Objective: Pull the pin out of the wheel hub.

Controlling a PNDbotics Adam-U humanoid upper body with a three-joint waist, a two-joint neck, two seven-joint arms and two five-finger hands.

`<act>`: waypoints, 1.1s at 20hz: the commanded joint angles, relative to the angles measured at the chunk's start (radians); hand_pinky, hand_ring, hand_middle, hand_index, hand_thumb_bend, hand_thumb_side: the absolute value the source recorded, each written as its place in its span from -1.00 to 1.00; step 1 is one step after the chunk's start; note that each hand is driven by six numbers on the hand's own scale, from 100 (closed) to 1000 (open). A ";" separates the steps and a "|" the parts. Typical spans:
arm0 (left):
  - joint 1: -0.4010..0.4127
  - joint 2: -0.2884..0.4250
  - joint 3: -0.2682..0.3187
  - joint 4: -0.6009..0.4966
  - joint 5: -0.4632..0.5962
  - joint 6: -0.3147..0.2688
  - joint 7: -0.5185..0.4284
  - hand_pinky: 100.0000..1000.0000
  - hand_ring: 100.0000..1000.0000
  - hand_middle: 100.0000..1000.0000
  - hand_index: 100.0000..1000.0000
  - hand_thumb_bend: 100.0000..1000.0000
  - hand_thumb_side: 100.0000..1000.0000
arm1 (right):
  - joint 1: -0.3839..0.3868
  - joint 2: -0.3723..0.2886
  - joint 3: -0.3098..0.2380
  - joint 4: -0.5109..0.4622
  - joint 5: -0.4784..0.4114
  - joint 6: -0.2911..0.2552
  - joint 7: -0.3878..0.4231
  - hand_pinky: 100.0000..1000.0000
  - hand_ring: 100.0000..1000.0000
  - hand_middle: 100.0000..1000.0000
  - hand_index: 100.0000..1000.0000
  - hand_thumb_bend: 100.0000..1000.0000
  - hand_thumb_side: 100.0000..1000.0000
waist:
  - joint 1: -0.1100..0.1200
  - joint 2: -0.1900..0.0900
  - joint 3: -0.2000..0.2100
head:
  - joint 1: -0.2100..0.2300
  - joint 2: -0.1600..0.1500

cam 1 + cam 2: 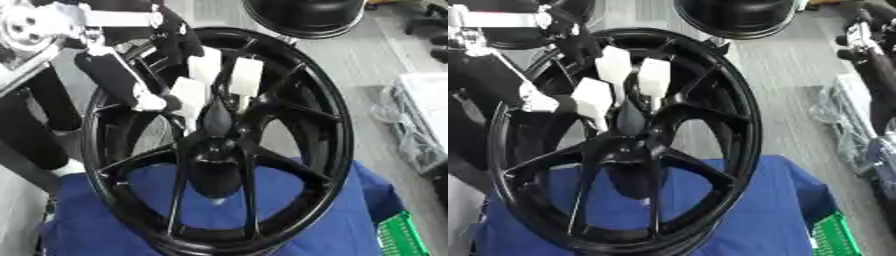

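Blue cloth (332,230) underneath, glossy black wheel hub (219,150) upright — left hand (206,80), white-tipped fingers straight, at its centre.

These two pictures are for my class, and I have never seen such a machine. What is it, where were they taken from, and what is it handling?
Both pictures come from one stereo camera in a humanoid robot's head, looking down: left eye and right eye, the same moment. A large black spoked metal wheel stands tilted on a blue cloth. The left robot hand, black with white fingertips, reaches from the upper left to the wheel's hub. The pin itself cannot be made out. A dark arm shows at the right edge; its hand is unseen.
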 commanded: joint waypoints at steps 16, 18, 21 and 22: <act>-0.006 -0.008 -0.001 0.048 -0.013 -0.016 -0.015 0.59 0.36 0.44 0.57 -0.51 -0.99 | -0.007 -0.008 -0.005 -0.008 0.005 -0.004 -0.001 0.45 0.41 0.44 0.68 -0.99 0.02 | -0.003 -0.016 -0.006 | 0.004 -0.004; -0.005 -0.009 -0.002 0.051 -0.013 -0.014 -0.016 0.59 0.36 0.44 0.58 -0.51 -0.99 | -0.007 -0.007 -0.005 -0.007 0.005 -0.004 0.000 0.45 0.41 0.44 0.68 -1.00 0.02 | -0.003 -0.016 -0.006 | 0.004 -0.004; -0.003 -0.010 -0.004 0.054 -0.011 -0.013 -0.021 0.59 0.36 0.43 0.57 -0.51 -0.98 | -0.007 -0.007 -0.005 -0.007 0.006 -0.005 0.000 0.45 0.41 0.44 0.68 -1.00 0.02 | -0.003 -0.015 -0.007 | 0.004 -0.004; -0.003 -0.011 -0.005 0.055 -0.011 -0.012 -0.023 0.59 0.36 0.43 0.57 -0.52 -0.98 | -0.007 -0.007 -0.005 -0.007 0.005 -0.005 0.000 0.45 0.41 0.44 0.68 -1.00 0.02 | -0.003 -0.015 -0.007 | 0.004 -0.004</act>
